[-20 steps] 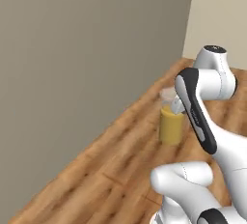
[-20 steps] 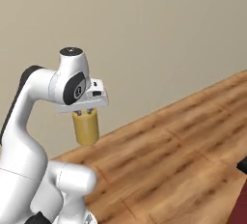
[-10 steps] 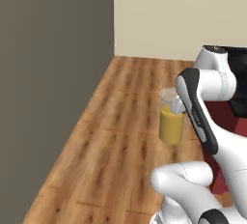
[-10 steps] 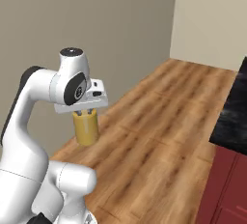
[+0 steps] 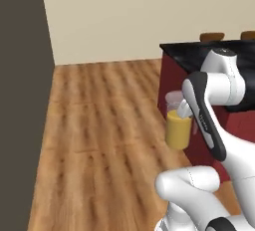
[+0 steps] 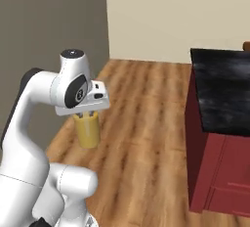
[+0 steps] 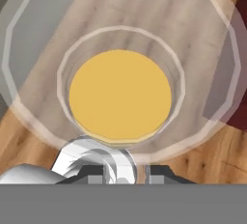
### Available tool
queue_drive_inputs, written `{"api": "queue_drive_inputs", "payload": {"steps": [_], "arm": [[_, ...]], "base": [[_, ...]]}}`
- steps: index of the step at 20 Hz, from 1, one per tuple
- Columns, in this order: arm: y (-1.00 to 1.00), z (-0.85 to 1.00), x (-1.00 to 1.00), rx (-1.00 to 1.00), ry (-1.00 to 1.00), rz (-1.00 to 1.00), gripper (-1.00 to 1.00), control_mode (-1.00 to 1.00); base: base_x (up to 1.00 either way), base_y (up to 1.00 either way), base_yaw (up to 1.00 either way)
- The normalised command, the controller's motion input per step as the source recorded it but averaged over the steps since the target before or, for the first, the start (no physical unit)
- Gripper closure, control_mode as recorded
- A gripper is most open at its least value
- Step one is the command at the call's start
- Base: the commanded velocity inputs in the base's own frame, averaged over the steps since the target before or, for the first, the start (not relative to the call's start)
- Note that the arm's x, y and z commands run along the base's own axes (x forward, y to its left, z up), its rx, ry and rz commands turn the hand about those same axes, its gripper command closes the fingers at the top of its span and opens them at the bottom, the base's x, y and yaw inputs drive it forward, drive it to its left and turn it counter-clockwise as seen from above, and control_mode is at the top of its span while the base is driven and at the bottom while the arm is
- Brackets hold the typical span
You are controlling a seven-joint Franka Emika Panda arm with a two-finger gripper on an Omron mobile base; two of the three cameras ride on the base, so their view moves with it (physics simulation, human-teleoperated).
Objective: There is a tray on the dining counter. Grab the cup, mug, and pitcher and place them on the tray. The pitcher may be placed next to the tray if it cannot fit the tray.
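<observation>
Transport is the step judged to be in hand: the tall clear cylindrical pitcher (image 5: 178, 125) with orange liquid is carried upright in the air above the wooden plank floor (image 5: 104, 125), presumably so that nothing spills on the way to the long black marbled dining counter (image 6: 222, 91) on its dark red base. The pitcher is gripped at its rim by the two-finger gripper (image 7: 136, 174), whose fingers are clamped across the clear wall; the orange surface lies level directly below the hand. The white arm is folded back on itself, with the forearm angled down and the hand pointed at the floor, so that the load hangs beneath the wrist, close to the body. The counter's near corner stands just beyond the pitcher in the left base view. The counter's visible stretch is bare.
</observation>
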Motion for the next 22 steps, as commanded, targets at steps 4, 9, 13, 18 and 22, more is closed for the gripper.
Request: {"api": "queue_drive_inputs", "payload": {"steps": [4, 9, 13, 18, 22], "arm": [[0.0, 0.0, 0.0, 0.0, 0.0, 0.0, 1.0, 1.0], [0.0, 0.0, 0.0, 0.0, 0.0, 0.0, 1.0, 1.0], [0.0, 0.0, 0.0, 0.0, 0.0, 0.0, 1.0, 1.0], [0.0, 0.0, 0.0, 0.0, 0.0, 0.0, 1.0, 1.0], [0.0, 0.0, 0.0, 0.0, 0.0, 0.0, 1.0, 1.0]], "base": [[0.77, 1.0, -0.51], [0.82, 1.0, -0.45], [0.98, 0.9, -0.36], [1.0, 0.8, -0.24], [1.0, 0.74, -0.23]]}}
